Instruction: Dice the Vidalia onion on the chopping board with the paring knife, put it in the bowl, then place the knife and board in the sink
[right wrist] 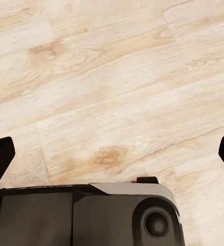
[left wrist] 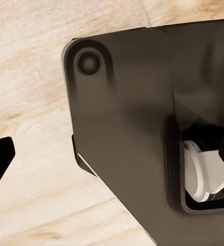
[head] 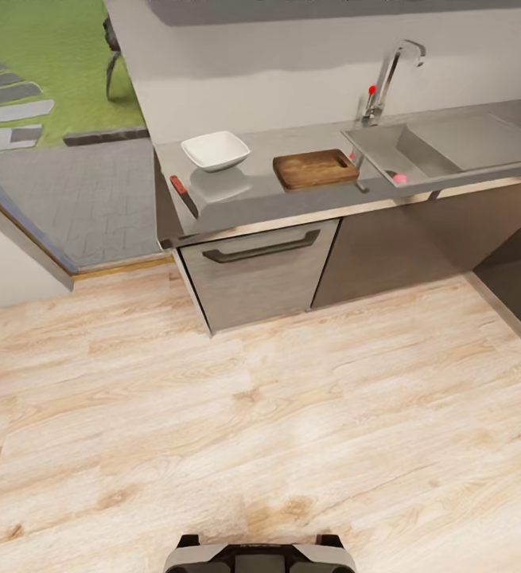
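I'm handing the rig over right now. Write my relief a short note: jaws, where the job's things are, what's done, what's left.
Jaws: both grippers hang over the wood floor beside the base, spread wide, holding nothing.
Position: the robot stands back from the countertop, out of reach by the look of it.
Things: Vidalia onion in the sink. Chopping board on the counter just left of the sink. White bowl left of the board. Paring knife at the counter's left edge, red handle.
Done: nothing yet.
Left: drive up, move onion to board, dice, fill bowl, then knife and board into the sink.
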